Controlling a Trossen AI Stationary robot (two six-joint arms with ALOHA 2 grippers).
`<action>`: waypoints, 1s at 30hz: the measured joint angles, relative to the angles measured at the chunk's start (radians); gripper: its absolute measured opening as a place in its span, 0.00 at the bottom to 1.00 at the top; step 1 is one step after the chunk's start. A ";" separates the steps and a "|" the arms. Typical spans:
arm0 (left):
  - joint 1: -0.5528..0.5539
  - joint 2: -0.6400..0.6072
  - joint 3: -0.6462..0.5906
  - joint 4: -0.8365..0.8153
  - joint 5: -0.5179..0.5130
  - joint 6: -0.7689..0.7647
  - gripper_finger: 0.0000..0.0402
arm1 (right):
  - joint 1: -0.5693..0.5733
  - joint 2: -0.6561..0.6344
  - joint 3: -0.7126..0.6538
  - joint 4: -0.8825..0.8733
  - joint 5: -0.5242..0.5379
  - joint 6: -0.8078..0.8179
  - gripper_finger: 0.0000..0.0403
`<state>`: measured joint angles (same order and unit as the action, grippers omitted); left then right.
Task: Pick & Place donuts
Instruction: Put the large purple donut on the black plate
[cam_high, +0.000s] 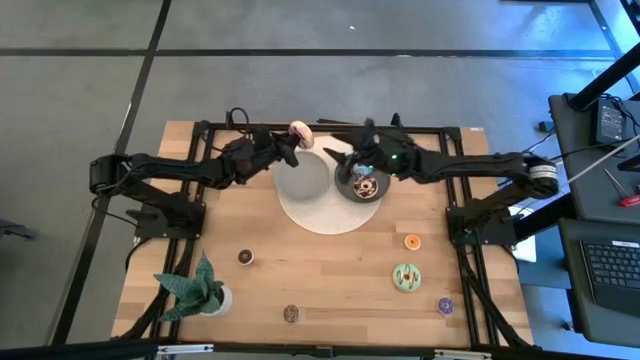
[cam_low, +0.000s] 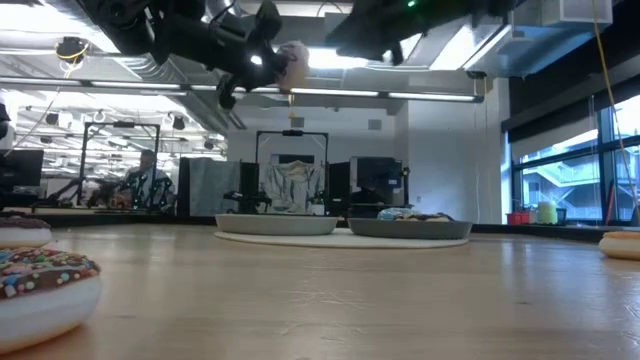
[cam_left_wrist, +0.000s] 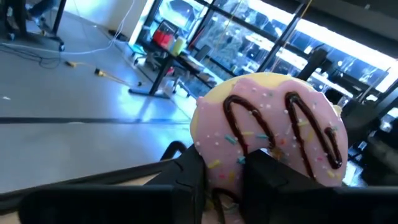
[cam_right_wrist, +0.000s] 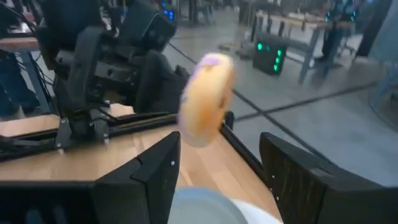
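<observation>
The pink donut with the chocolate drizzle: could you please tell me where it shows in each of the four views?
High view: the pink donut is at the table's far edge, in the left gripper.
Low view: top centre, held high above the plates.
Left wrist view: large, right of centre, between the jaws.
Right wrist view: centre, seen from its plain back.
Shared landmark: the left gripper holding it.

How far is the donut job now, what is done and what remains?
Done: at least one donut lies in the right plate. In hand: the left end effector holds the pink donut high, past the left plate. Left: five donuts on the table.
</observation>
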<state>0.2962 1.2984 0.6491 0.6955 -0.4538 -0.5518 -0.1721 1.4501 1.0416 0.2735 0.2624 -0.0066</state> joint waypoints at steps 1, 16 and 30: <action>0.000 0.000 0.000 0.004 0.000 0.001 0.17 | 0.002 0.023 0.000 0.041 0.000 -0.011 0.55; 0.000 0.000 0.000 0.039 0.025 0.024 0.17 | 0.006 0.190 0.091 0.144 -0.033 0.003 0.53; 0.000 0.000 0.000 0.038 0.027 0.023 0.19 | -0.016 0.191 0.100 0.144 -0.039 0.027 0.19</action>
<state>0.2962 1.2984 0.6491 0.7336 -0.4269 -0.5285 -0.1879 1.6413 1.1419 0.4171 0.2237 0.0200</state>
